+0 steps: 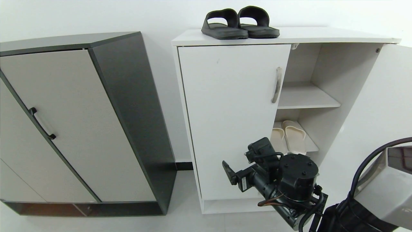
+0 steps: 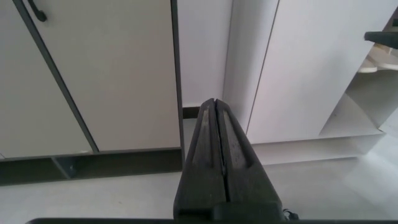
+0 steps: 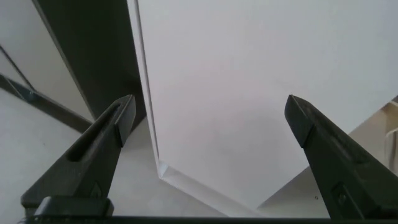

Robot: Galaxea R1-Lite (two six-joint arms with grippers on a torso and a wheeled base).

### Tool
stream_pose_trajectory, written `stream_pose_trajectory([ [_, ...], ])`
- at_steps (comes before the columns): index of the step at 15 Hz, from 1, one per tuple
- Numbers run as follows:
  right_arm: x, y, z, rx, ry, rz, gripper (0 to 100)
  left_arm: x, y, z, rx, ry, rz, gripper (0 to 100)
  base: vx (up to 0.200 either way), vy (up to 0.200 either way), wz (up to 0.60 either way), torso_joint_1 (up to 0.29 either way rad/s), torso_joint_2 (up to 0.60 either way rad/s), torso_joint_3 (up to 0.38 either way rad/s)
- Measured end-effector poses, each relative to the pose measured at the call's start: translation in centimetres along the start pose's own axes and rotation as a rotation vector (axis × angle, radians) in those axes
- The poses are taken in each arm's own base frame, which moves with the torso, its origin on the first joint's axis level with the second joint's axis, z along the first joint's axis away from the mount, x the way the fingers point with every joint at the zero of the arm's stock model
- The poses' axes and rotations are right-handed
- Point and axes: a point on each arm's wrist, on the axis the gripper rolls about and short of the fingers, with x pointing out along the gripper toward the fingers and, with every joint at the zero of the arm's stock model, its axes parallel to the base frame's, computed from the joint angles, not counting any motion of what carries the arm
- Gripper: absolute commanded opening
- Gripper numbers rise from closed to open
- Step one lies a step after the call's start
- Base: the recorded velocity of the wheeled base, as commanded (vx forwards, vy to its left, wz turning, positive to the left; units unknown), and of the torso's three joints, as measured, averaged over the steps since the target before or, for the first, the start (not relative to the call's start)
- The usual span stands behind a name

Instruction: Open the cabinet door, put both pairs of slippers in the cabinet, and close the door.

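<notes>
A pair of black slippers (image 1: 239, 23) sits on top of the white cabinet (image 1: 322, 33). The cabinet's left door (image 1: 231, 122) is closed and its right door (image 1: 379, 112) stands swung open. Inside, a pair of cream slippers (image 1: 289, 137) lies on the lower shelf, and the upper shelf (image 1: 305, 96) is bare. My right gripper (image 1: 238, 167) hangs low in front of the closed left door, open with nothing in it; its wrist view shows the gripper (image 3: 208, 102) spread wide before that door (image 3: 261, 81). My left gripper (image 2: 214, 102) is shut on nothing, low near the floor.
A dark grey cabinet (image 1: 80, 122) with pale closed doors stands left of the white one, a narrow gap of wall between them. The closed white door carries a metal handle (image 1: 276, 84) at its right edge. Pale floor (image 1: 186, 222) lies in front.
</notes>
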Motion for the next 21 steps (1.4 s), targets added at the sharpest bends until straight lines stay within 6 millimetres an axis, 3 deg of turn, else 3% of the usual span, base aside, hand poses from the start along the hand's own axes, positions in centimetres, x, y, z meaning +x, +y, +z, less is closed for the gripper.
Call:
stream_pose_trajectory([
  [10,-0.02,0.1,-0.03,-0.001,0.001,0.003,100,0.0,0.0,0.0,0.001,0.0,0.0,0,0.0,0.0,0.0,0.079,-0.43,-0.351],
  [21,-0.14,0.16,-0.16,-0.003,0.007,0.006,100,0.0,0.0,0.0,0.001,0.0,0.001,0,0.0,0.0,0.0,0.176,-0.49,-0.314],
])
